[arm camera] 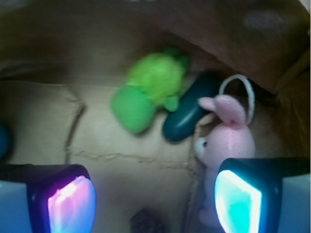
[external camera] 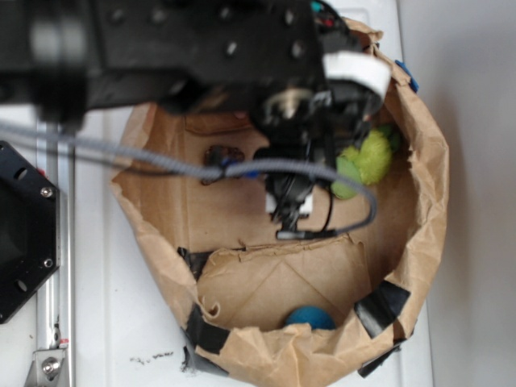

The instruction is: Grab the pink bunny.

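inside the paper bag (external camera: 419, 201), which stands on the white worktop (external camera: 105, 322), the claw (arm camera: 155, 199) hangs released, its two lit pads wide apart and nothing between them. the pink bunny (arm camera: 228, 136) lies on the bag floor close to the right wall, in the wrist view just above the right pad (arm camera: 238, 201) and partly hidden behind it. its ear leans on a dark oval object (arm camera: 187, 116), and its white loop string (arm camera: 243, 92) curves over the head. the green plush toy (arm camera: 148, 92) sits just beside that dark object, on the other side. in the exterior view the arm covers the bunny, so i cannot see it there; a blue ball (external camera: 310, 317) rests near the bag's front wall.

the bunny is not centred between the pads, it is more under the right one. if the claw goes straight down from here, i think the right pad may press on the bunny's body and push it away, or catch only the ear or the string. the dark object is touching the bunny, so it could be pinched together with it. the bag wall is also near, and the claw could crumple the paper. the wrist picture is blurred, so the exact offset is perhaps smaller than it looks.
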